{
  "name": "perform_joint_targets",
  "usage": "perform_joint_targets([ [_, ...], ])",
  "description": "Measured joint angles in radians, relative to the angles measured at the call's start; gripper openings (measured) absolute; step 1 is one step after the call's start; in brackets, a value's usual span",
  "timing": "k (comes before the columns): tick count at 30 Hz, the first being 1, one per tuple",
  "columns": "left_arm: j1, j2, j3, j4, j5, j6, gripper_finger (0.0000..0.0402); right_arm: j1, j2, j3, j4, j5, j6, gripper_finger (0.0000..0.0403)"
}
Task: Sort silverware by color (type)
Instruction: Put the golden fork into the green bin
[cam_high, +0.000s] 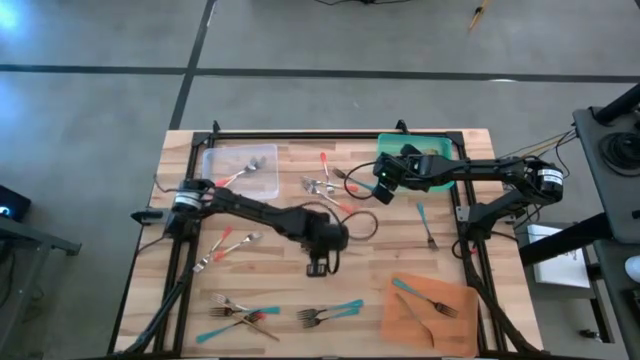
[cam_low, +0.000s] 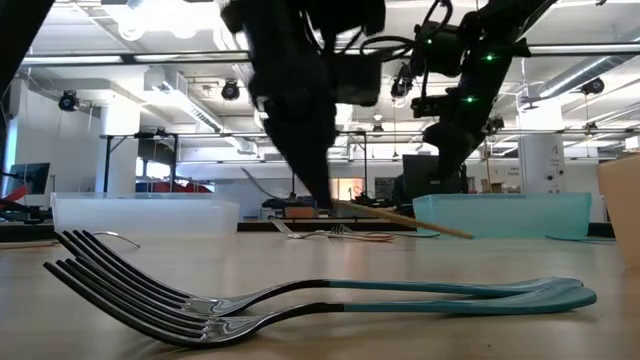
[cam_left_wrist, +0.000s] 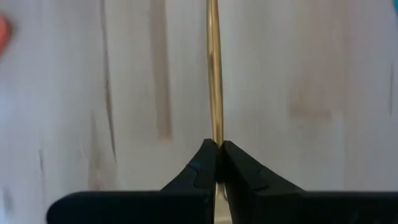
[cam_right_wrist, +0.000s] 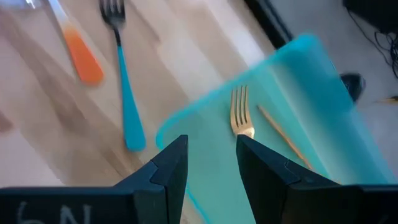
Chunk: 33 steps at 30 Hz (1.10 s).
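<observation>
While the left gripper (cam_left_wrist: 217, 152) sits clenched on a thin gold-toned utensil handle (cam_left_wrist: 214, 68) at mid-table, well short of the green plastic tray (cam_high: 440, 150), the carry wants a level lift so the piece cannot pivot, then release among the gold fork (cam_right_wrist: 239, 112) already there. Right gripper (cam_right_wrist: 211, 162) hovers over that tray, fingers parted, empty; other silverware lies scattered around. No legible brand or label; only unreadable marks on its housing.
</observation>
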Motion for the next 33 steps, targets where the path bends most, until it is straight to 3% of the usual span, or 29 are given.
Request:
perform_joint_targets([
  [6, -0.066, -0.030, 0.023, -0.149, -0.054, -0.059, 0.0001, 0.000, 0.000, 0.000, 0.178, -0.001, 0.005, 0.0128],
  [11, -0.078, -0.123, -0.043, -0.135, -0.195, -0.127, 0.0000, 0.000, 0.000, 0.001, 0.210, -0.002, 0.006, 0.0128],
  [14, -0.076, -0.214, -0.146, -0.058, -0.290, -0.188, 0.0000, -0.015, 0.000, 0.001, 0.163, -0.004, 0.042, 0.0128],
  [18, -0.076, -0.373, -0.382, 0.300, -0.322, -0.211, 0.0000, -0.062, -0.012, -0.039, 0.131, -0.007, 0.102, 0.0128],
  [21, -0.074, -0.473, -0.586, 0.666, -0.321, -0.179, 0.0000, -0.101, -0.041, -0.149, 0.247, -0.048, 0.154, 0.0128],
  [26, -0.043, -0.556, -0.836, 1.177, -0.323, -0.116, 0.0000, -0.116, -0.114, -0.415, 0.686, -0.298, 0.197, 0.0128],
  [33, 0.040, -0.550, -0.912, 1.422, -0.338, -0.040, 0.0000, -0.062, -0.224, -0.599, 1.312, -0.521, 0.248, 0.0128],
])
